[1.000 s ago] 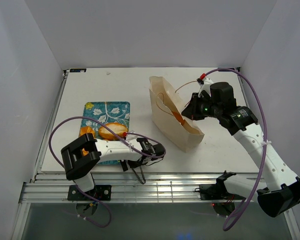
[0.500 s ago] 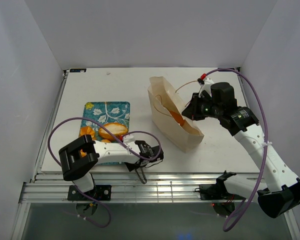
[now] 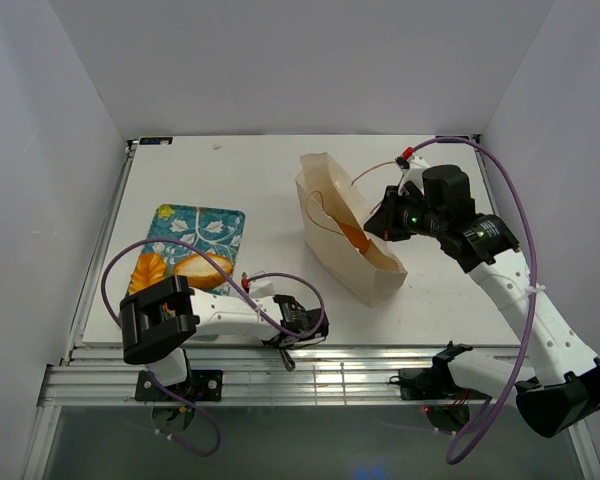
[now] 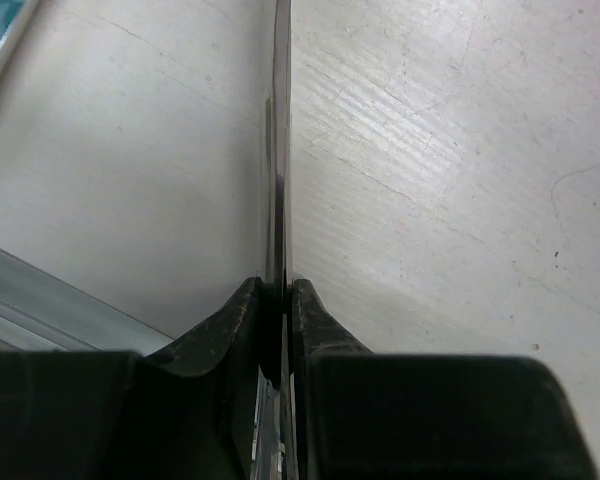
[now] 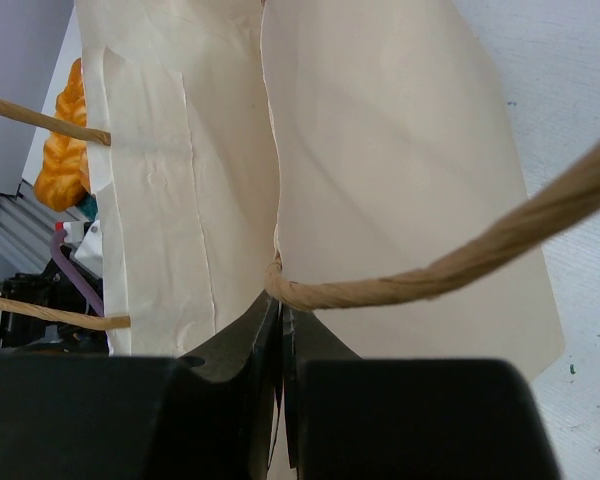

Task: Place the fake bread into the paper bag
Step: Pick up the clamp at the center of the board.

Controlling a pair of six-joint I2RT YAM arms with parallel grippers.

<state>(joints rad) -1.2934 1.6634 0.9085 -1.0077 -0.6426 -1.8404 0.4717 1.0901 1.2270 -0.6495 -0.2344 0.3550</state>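
Two fake bread pieces (image 3: 202, 268) on tray (image 3: 215, 222), apart from left end effector (image 3: 288, 340)

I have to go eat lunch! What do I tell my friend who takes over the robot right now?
Left gripper: shut on a thin dark strip near the table's front edge; what it is, I cannot tell. No bread in it.
Right gripper: shut on the paper bag at its rim, by a cord handle; the mouth is open.
Done: one orange piece shows inside the bag.
Left: the oval roll and the ridged piece on the teal tray go in.
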